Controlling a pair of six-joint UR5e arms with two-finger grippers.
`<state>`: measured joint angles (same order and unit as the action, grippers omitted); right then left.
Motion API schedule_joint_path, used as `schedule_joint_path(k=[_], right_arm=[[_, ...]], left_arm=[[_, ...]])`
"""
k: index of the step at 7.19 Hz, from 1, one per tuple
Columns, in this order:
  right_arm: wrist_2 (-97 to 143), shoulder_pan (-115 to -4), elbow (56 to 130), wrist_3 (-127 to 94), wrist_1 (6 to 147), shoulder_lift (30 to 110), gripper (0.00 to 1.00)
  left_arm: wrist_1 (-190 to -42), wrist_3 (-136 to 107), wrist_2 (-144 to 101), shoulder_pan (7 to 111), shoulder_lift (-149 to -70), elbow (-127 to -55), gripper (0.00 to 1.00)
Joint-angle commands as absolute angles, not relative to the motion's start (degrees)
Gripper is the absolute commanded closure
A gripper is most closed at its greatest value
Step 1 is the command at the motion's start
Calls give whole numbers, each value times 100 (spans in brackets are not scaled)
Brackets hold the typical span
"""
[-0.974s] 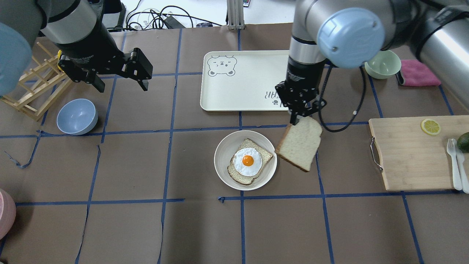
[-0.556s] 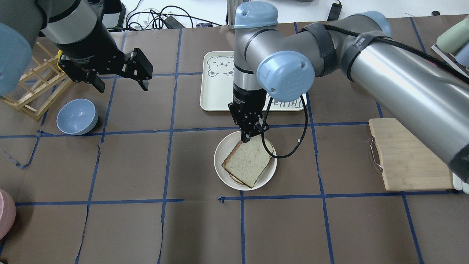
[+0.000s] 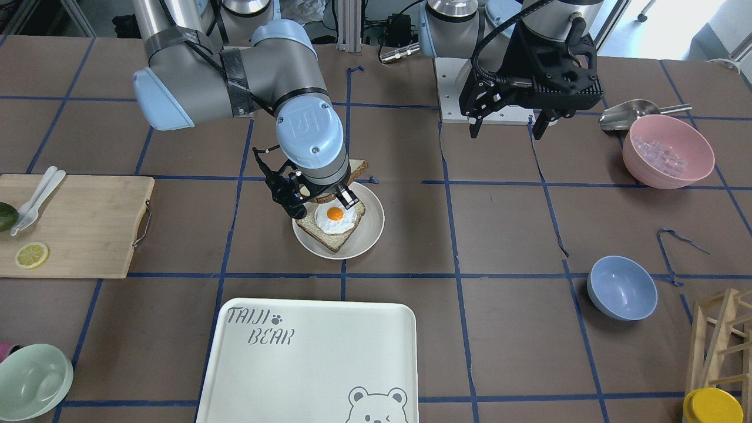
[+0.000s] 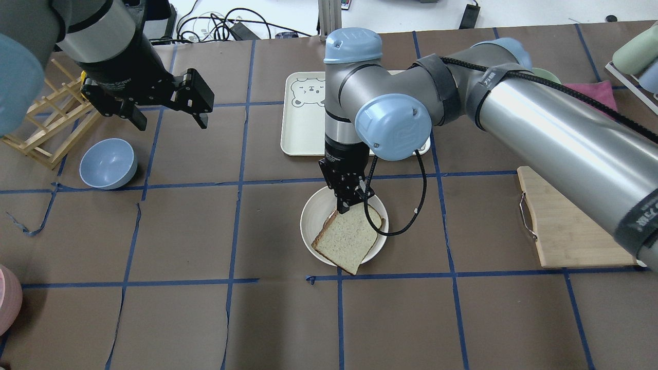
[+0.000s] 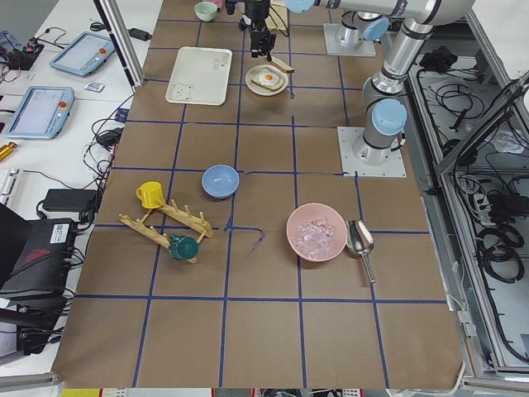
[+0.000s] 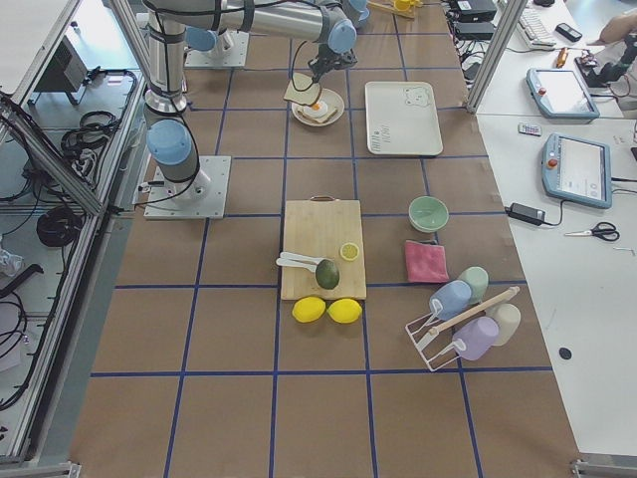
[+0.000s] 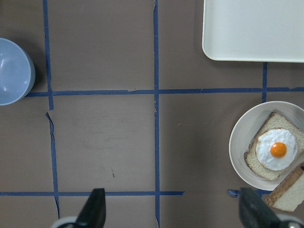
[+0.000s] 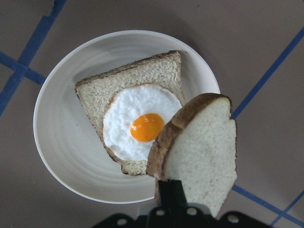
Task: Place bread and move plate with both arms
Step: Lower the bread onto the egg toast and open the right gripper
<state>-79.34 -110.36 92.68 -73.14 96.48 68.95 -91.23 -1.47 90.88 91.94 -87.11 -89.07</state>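
Note:
My right gripper (image 4: 343, 208) is shut on the crust edge of the plain bread (image 4: 348, 240). It holds the slice tilted above the plate (image 4: 311, 217). In the right wrist view the bread (image 8: 202, 147) hangs over the right part of the plate (image 8: 61, 142). It partly covers the egg-topped slice (image 8: 137, 118) that lies there. The held bread touches neither the plate nor the egg slice. My left gripper (image 4: 172, 122) is open and empty, high over the table to the far left. Its wrist view shows the plate (image 7: 240, 142) off to the right.
The cream TAIJI BEAR tray (image 4: 303, 123) lies just beyond the plate. A blue bowl (image 4: 108, 163) and a wooden rack (image 4: 46, 118) are on the left. A cutting board (image 4: 576, 231) is on the right. A pink bowl (image 3: 667, 150) stands near my left arm's base.
My right arm has carried the bread left, from beside the plate to above it, over the egg slice. In the last half second it shifted slightly nearer. My left arm has not moved.

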Motion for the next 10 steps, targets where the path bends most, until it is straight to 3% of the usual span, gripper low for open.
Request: schedule_joint_path(k=[1, 5, 6, 7, 9, 10], right_arm=[[-7972, -10926, 9229, -7453, 9949, 6732, 100], [-7866, -10872, 9325, -7383, 9984, 6645, 100], [-7945, -10872, 9282, -7331, 10106, 6653, 70], [-7937, -10872, 9307, -7391, 10499, 6653, 72], [-7928, -10872, 9282, -7427, 10529, 6679, 61], [-7963, -10855, 9264, -7322, 10521, 6749, 61]], left_arm=[[-9123, -123, 9088, 9193, -8710, -8912, 0], [-9106, -132, 9088, 9193, -8719, -8912, 0], [-9105, -123, 9088, 9185, -8719, -8912, 0], [-9105, -140, 9088, 9193, -8710, -8912, 0], [-9097, -123, 9088, 9185, -8710, -8938, 0], [-9088, -132, 9088, 9185, -8710, -8938, 0]])
